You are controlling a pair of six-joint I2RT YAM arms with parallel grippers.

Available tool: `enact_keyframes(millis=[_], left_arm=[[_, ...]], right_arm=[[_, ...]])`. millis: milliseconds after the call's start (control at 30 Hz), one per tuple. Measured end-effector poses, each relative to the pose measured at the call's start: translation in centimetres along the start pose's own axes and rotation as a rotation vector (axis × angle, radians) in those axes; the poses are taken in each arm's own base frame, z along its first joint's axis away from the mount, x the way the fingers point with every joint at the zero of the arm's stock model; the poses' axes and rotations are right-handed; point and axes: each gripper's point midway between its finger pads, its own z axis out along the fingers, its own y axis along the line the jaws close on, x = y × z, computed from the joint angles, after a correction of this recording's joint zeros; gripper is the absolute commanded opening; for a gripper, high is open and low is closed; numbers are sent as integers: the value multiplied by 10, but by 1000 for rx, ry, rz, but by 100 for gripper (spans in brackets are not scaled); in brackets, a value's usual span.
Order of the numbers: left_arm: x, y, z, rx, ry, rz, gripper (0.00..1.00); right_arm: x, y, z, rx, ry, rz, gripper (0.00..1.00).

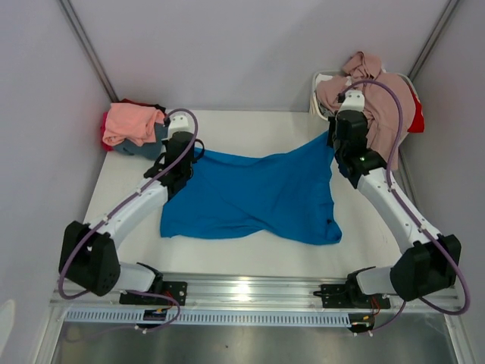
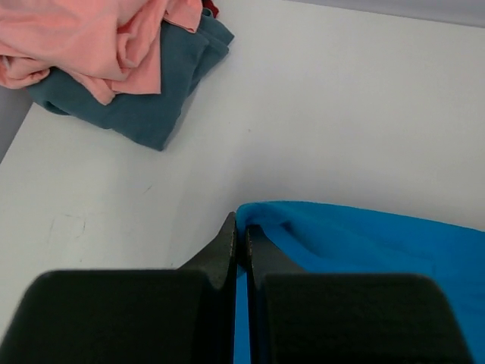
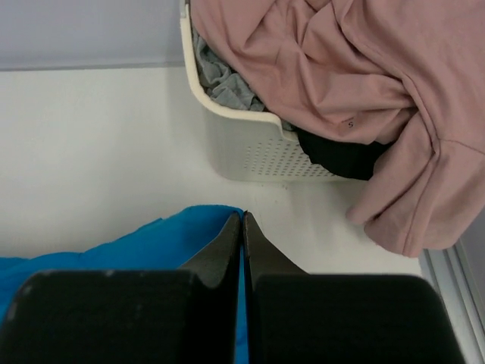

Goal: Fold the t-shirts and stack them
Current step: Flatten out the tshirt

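I am pinching far corners of the bright blue t-shirt (image 1: 250, 197), left fingers (image 2: 221, 256) at nine o'clock, right fingers (image 3: 226, 249) at three.

A robotics lab cell is indicated: a white table (image 1: 242, 254) is enclosed by plain pale panels (image 1: 227, 53), and the left arm (image 1: 125, 211) and right arm (image 1: 394, 201) are bolted to an aluminium rail (image 1: 250, 290)

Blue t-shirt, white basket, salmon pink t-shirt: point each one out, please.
blue t-shirt (image 1: 250, 193), top external view, middle of the spread cloth
white basket (image 3: 258, 155), right wrist view, perforated side wall
salmon pink t-shirt (image 2: 76, 30), left wrist view, crumpled upper fold
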Motion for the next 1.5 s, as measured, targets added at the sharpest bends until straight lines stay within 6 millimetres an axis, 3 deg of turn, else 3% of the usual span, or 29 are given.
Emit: enact_keyframes(millis=[100, 200, 367, 500, 667, 733, 867, 967, 1033, 1133, 1267, 1333, 1400, 1467, 1500], left_arm=[[1, -9, 14, 8, 13, -1, 0], [-15, -10, 25, 10, 1, -25, 0], [-85, -17, 33, 28, -125, -98, 1], [-120, -23, 30, 76, -221, -130, 1], [-123, -26, 49, 76, -212, -125, 0], [-112, -30, 61, 71, -175, -112, 1], [-65, -33, 73, 66, -70, -75, 0], [-38, -31, 68, 83, -5, -51, 1], [-34, -33, 57, 119, 16, -30, 0], [-54, -36, 24, 185, -19, -4, 0], [-115, -35, -69, 344, -204, -3, 0], [-142, -20, -116, 390, -308, -33, 0], [-166, 10, -164, 406, -420, -82, 1], [-179, 42, -204, 407, -508, -130, 0], [-183, 55, -221, 409, -545, -151, 1]], right_arm=[[9, -2, 23, 8, 22, 13, 0], [9, -7, 51, 20, 48, 25, 0], [-45, 1, 97, 4, -26, 62, 0], [-70, 7, 98, -37, -87, 67, 0], [-82, 21, 101, -106, -103, 68, 0], [-72, 25, 106, -119, -82, 71, 0], [-17, 32, 117, -140, 27, 59, 0], [26, 35, 118, -149, 116, 38, 0], [36, 36, 114, -163, 141, 32, 0], [17, 34, 91, -192, 110, 40, 0], [-55, 19, 18, -237, -81, 79, 0], [-103, 3, -43, -249, -241, 105, 0], [-144, -14, -110, -262, -409, 121, 0], [-178, -32, -187, -280, -593, 130, 0], [-184, -33, -212, -307, -643, 135, 0]])
